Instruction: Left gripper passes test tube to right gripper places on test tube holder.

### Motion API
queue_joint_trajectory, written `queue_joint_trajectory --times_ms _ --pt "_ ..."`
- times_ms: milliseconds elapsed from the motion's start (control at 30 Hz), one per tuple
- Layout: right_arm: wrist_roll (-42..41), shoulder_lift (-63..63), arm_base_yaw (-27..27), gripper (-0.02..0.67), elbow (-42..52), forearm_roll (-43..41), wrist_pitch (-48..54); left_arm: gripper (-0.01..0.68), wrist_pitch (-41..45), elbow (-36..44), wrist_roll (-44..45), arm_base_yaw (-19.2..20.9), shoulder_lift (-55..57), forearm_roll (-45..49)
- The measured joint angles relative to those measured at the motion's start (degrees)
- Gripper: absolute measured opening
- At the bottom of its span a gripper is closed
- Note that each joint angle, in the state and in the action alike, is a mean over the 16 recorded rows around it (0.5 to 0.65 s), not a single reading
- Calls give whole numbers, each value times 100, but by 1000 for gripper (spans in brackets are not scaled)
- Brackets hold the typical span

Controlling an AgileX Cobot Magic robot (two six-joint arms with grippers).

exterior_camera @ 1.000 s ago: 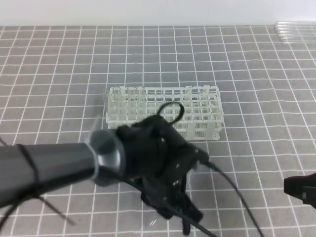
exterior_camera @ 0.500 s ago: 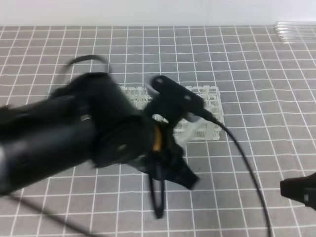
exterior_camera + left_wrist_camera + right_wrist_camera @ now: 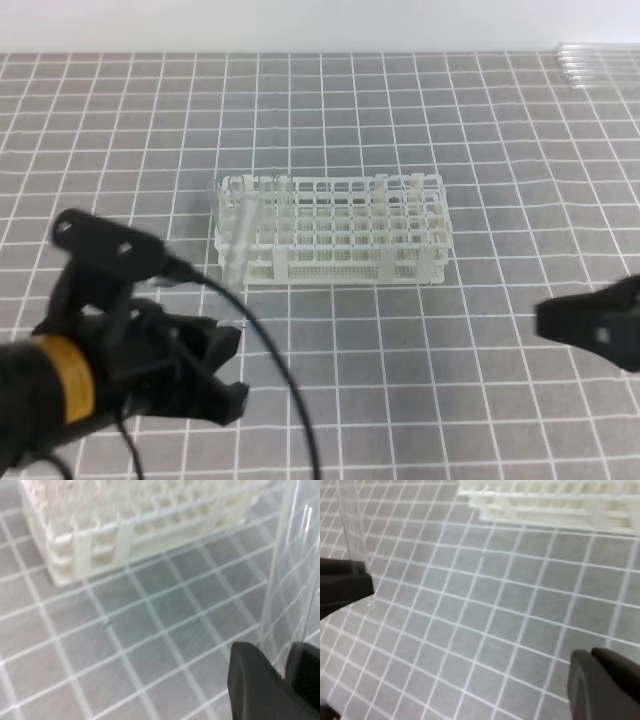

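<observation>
Left of the test tube holder — left gripper clamping test tube, right gripper closed

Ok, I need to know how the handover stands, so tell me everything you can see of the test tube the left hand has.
The test tube is a thin, clear, glass-looking cylinder, nearly see-through, so the grid mat shows through it. It stands roughly upright, its lower end pinched between the black fingers of the left hand. From the high view it rises in front of the white test tube holder's left end, apart from it. Nothing else touches it.
</observation>
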Motion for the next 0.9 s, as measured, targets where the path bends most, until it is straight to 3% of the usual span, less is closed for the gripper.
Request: queue_joint_trajectory --times_ms 233,467,667,900 --pt "34 787 1048 -13 -686 -132 -408 58 -1802 1025 -274 189 -529 -1" --pt "111 1292 2069 -13 -1268 -618 -1063 24 -3173 1512 -315 209 -612 7" --pt "136 1156 2685 -13 -1361 -1123 -1888 30 -3674 1625 -227 207 -606 14" --pt "-217 506 3409 -13 -633 -1447 -3692 47 -3810 1629 -117 206 -605 14"
